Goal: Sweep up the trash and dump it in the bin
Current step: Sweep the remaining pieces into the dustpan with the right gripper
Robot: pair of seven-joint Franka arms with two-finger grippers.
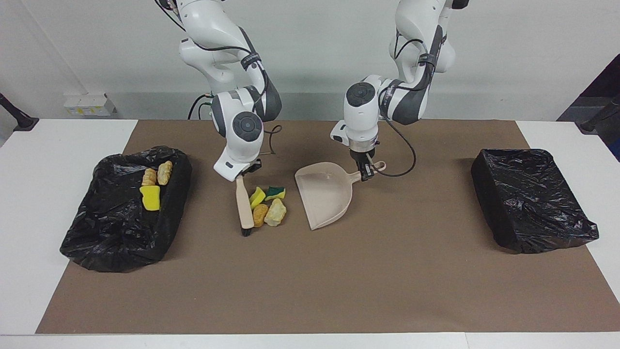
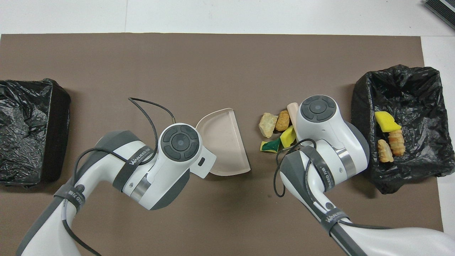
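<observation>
Fingers of the right gripper (image 1: 242, 173) are clamped on the top of a brush (image 1: 243, 202), which slants down from them so its bristles rest on the mat and its handle presses against four loose scraps (image 1: 268, 205), herding them toward the dustpan (image 1: 323, 194). Left gripper (image 1: 365, 172) pinches the pan's handle, holding the pan low with its mouth toward the scraps, ready to catch them. Well away from both, toward the right arm's end, a lined bin (image 1: 121, 218) already holds three scraps (image 1: 152, 186).
</observation>
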